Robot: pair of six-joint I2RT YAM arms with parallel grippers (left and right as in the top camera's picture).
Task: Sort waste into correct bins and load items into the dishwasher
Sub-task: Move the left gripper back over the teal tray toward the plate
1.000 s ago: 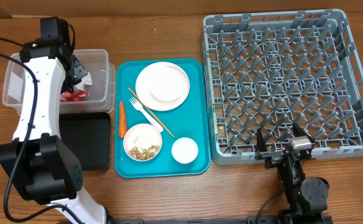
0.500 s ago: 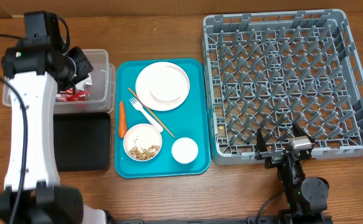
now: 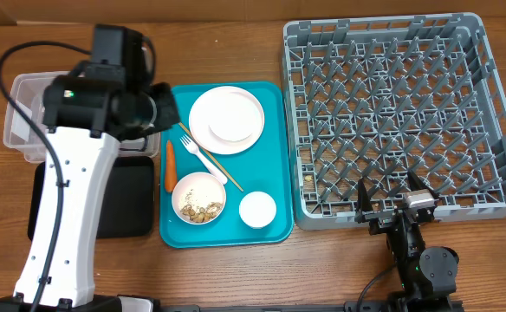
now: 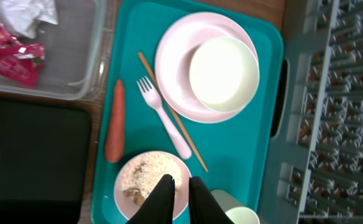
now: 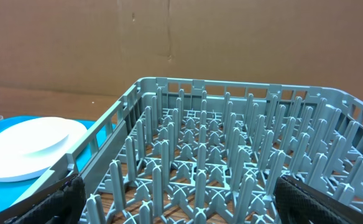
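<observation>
Worktop [image 3: 236, 35]: brown wood, carries everything.
Dish rack [image 3: 292, 130]: grey, at the right, no dishes in it.
Teal tray [image 3: 270, 165]: centre, just left of the rack.
Clear tub [image 4: 76, 87]: far left, holds the red wrapper [image 4: 10, 53] and a white paper wad [image 4: 26, 12].
Black tray [image 3: 127, 208]: in front of the tub.
Left fingers [image 4: 180, 193]: nearly together, holding nothing, high up by the tub's right end.
Right fingers [image 3: 390, 195]: spread wide, holding nothing, at the rack's near edge.
Plate [image 3: 226, 119]: back of the teal tray.
Cup [image 3: 257, 209]: right of the bowl.
Carrot [image 3: 171, 165]: along the tray's left edge.
Fork [image 4: 166, 121], chopstick [image 4: 153, 78]: side by side between plate and bowl.
</observation>
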